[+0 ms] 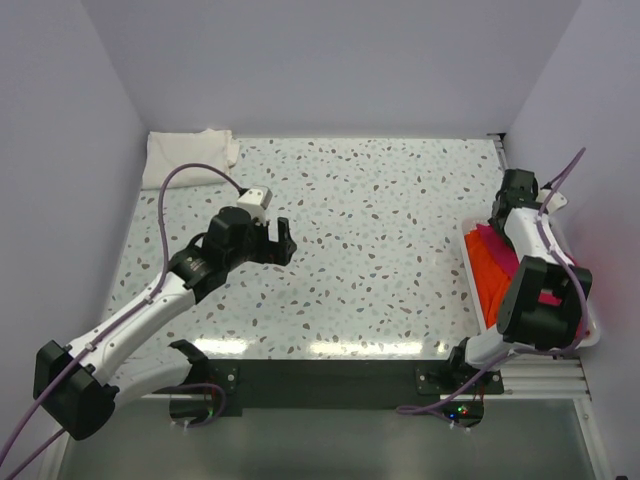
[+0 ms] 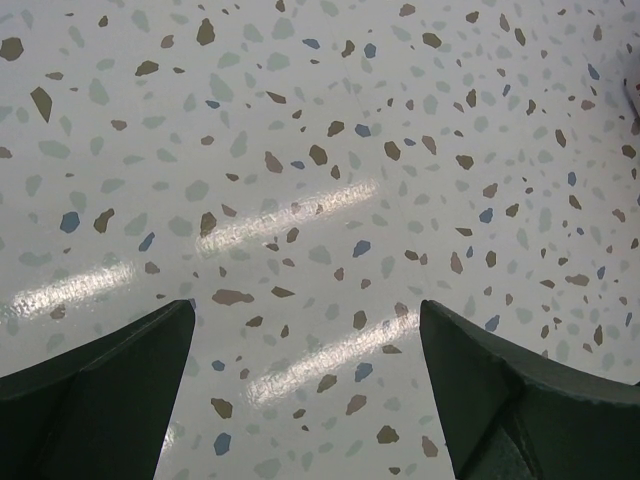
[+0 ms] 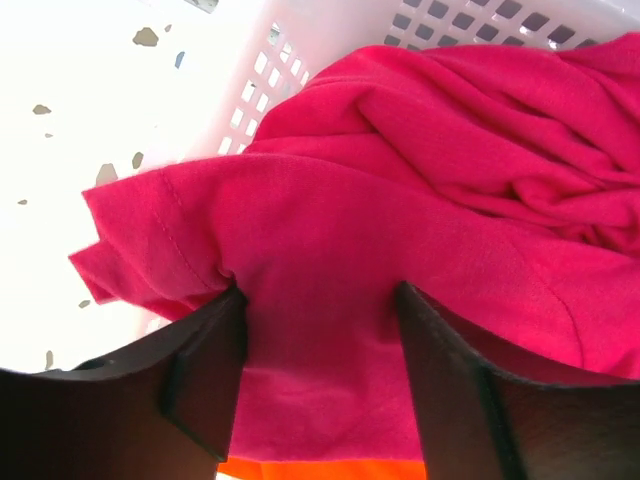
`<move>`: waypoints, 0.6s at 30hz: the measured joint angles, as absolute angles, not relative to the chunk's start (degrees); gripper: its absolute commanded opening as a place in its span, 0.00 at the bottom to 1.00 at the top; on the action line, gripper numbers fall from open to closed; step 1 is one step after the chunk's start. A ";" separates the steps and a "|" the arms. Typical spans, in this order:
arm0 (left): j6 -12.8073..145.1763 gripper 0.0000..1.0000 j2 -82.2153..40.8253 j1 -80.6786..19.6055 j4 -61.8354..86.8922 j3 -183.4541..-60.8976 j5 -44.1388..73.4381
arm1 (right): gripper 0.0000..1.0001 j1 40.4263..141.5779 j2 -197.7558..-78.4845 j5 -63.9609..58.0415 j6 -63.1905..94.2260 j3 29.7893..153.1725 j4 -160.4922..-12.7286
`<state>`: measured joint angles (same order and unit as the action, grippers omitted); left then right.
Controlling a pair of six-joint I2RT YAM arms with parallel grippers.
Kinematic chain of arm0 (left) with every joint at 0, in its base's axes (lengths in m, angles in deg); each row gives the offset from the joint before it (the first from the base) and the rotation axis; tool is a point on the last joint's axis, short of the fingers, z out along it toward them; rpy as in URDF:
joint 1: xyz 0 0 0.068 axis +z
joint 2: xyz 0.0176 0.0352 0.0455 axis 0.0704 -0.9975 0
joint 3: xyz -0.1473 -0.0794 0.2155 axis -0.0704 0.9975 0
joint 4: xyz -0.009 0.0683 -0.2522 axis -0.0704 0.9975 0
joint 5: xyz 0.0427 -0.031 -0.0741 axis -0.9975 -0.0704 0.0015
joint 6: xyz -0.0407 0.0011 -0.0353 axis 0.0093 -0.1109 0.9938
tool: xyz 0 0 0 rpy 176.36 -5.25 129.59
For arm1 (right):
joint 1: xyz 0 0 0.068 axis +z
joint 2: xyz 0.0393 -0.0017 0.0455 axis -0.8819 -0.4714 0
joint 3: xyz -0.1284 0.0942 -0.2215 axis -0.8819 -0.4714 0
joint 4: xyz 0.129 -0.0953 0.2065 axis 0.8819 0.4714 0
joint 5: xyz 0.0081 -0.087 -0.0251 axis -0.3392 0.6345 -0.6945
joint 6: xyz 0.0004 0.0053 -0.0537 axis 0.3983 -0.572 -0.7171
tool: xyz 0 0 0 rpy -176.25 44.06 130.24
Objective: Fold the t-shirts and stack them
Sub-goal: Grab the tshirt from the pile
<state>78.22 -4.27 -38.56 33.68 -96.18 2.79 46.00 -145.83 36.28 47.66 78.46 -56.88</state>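
Top external view is showing me a cream-white t-shirt (image 1: 188,155) lying folded in the far left corner of the speckled table (image 1: 380,230), well apart from everything else. Moving right, my left gripper (image 1: 283,240) is hovering over bare tabletop with its jaws standing wide apart and holding nothing; the left wrist view is showing only speckled surface between the fingers (image 2: 110,390). Further right, the white mesh basket (image 1: 468,262) is sitting at the table's right edge, with an orange t-shirt (image 1: 490,272) and a magenta-red t-shirt (image 3: 420,170) lying crumpled inside it. My right gripper (image 3: 315,385) is reaching into the basket, its fingers standing part-way in and touching a fold of the magenta-red cloth on both sides; I am not able to tell whether that fold is truly gripped
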 measured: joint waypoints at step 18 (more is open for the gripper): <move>78.16 1.00 -5.17 -38.56 33.70 -96.33 2.77 | 0.00 45.93 -133.75 34.81 45.06 80.18 -52.11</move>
<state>78.16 -5.17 -38.56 33.70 -96.33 2.77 45.93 -133.75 34.81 45.06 80.18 -52.11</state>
